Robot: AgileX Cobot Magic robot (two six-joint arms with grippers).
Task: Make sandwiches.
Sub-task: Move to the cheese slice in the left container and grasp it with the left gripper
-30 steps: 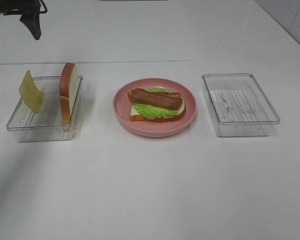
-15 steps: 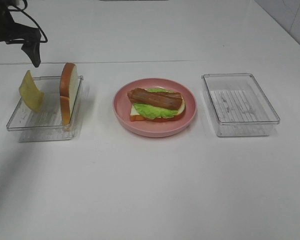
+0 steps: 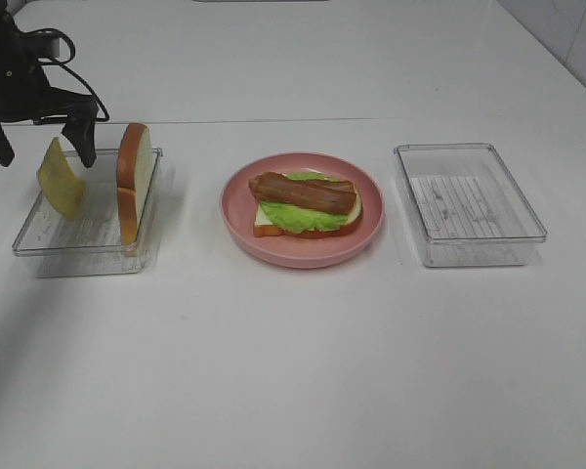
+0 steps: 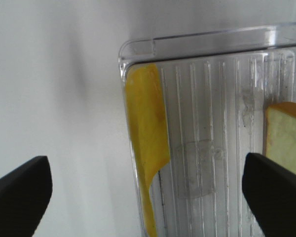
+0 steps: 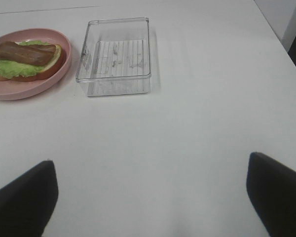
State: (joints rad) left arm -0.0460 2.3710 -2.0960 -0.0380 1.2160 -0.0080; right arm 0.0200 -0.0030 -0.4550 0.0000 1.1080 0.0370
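Item: cheese square (image 3: 61, 179), yellow and thin. It leans on edge against the outer wall of the left tray (image 3: 39, 244), apart from the upright bread slice (image 3: 134, 181). It is likely light, floppy and slick, so take it by its raised top edge. Your left tool (image 3: 44, 154) hangs above it, jaws wide apart. Right tool (image 5: 150, 197): jaws apart, empty, over the tabletop (image 5: 187, 123). The open stack (image 3: 306, 203) lies on the pink plate (image 3: 303, 256).

1. The exterior high camera looks down from above the tabletop's (image 3: 293, 391) near edge toward its far edge, far enough off to span the left tray (image 3: 73, 252), pink plate (image 3: 303, 259) and right tray (image 3: 474, 252).
2. The left wrist camera faces straight down, very close over the left tray's corner with the cheese slice (image 4: 148, 128), which the exterior view also shows.
3. The right wrist camera looks obliquely across the tabletop from farther off, sharing the plate and right tray with the exterior view.
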